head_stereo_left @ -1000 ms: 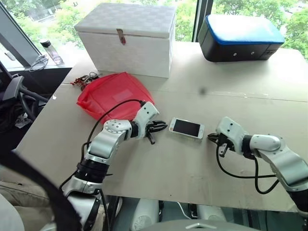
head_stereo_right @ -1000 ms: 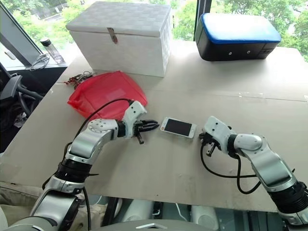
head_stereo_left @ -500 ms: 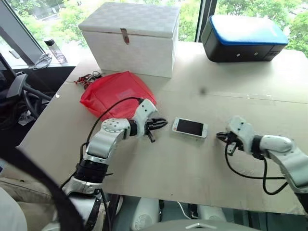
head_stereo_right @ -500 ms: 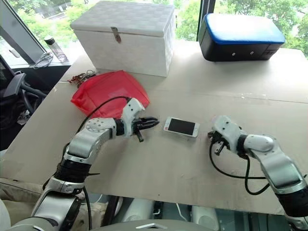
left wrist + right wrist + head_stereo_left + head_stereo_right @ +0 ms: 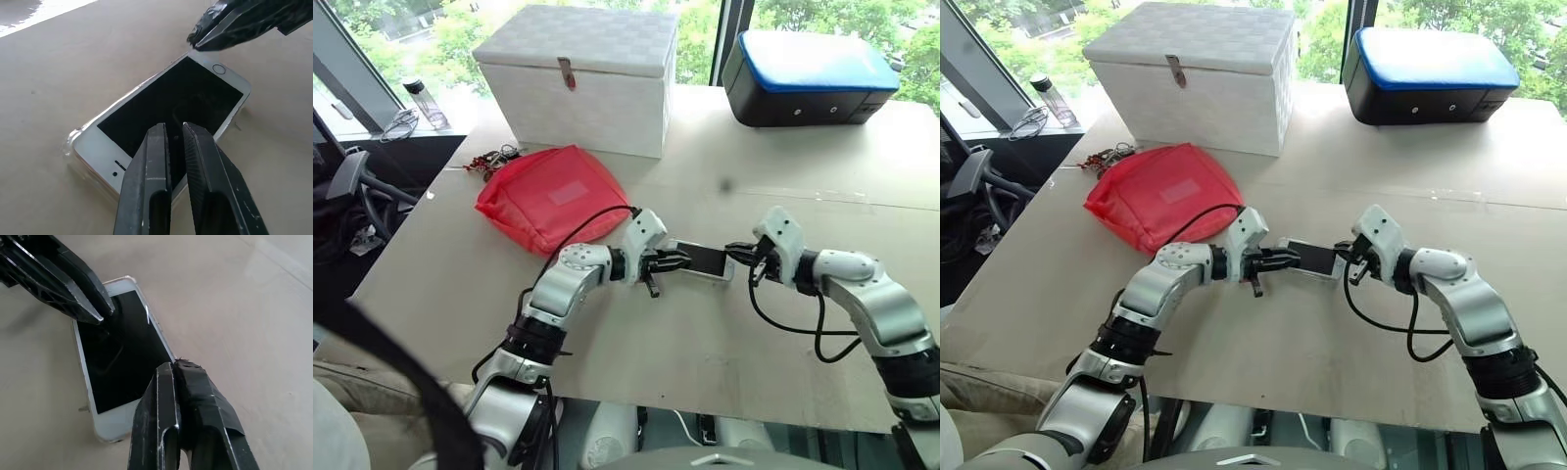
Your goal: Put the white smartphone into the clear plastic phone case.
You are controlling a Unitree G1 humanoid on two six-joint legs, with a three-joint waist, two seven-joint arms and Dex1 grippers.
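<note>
The white smartphone (image 5: 705,260) lies screen up in the middle of the table. In the left wrist view a thin transparent rim, the clear plastic phone case (image 5: 70,142), shows around the phone's (image 5: 171,98) speaker-end corner. My left gripper (image 5: 679,261) comes in from the left, shut and holding nothing, its tips over that end of the screen (image 5: 172,128). My right gripper (image 5: 736,251) comes in from the right, shut and holding nothing, its tips at the phone's edge (image 5: 175,366) near the home-button end. I cannot tell whether either gripper touches the phone (image 5: 115,352).
A red pouch (image 5: 551,196) lies left of the phone, with keys (image 5: 489,157) behind it. A white box (image 5: 582,73) and a black and blue case (image 5: 808,78) stand at the back. Bare table (image 5: 705,343) stretches in front of the phone.
Both grippers have closed in on the phone: the left one moved right to its near end, the right one moved left to its far end. The phone has stayed put.
</note>
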